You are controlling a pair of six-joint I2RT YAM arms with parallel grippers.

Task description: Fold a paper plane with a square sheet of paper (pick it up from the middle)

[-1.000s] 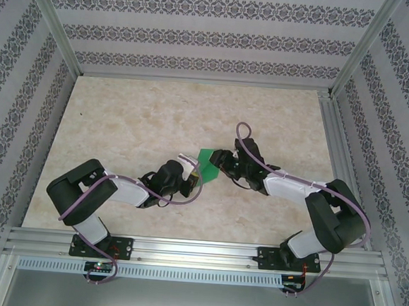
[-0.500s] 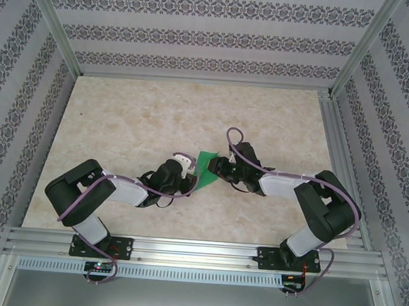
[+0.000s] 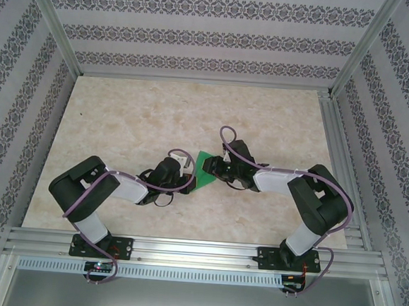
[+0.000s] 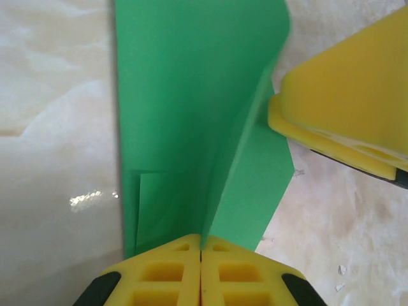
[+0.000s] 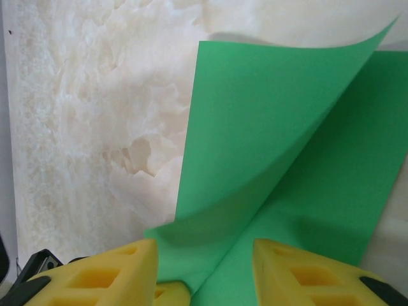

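The square sheet of paper is bright green and lies at mid table, folded into a narrower shape with a raised centre crease, a part-folded paper plane. My left gripper is shut on the crease at the sheet's near end, seen from above at the sheet's left. My right gripper is open and sits partway along the sheet's right side, with a loose flap curling up between its fingers. One of its yellow fingers touches the sheet's right edge.
The marble-patterned table spreads bare to the left and behind the grippers. Patterned walls and an aluminium frame enclose it. Both arms reach inward from the near rail.
The right arm has moved a little left and down, its gripper still at the sheet's right side. The left gripper has shifted slightly and stays shut on the crease.
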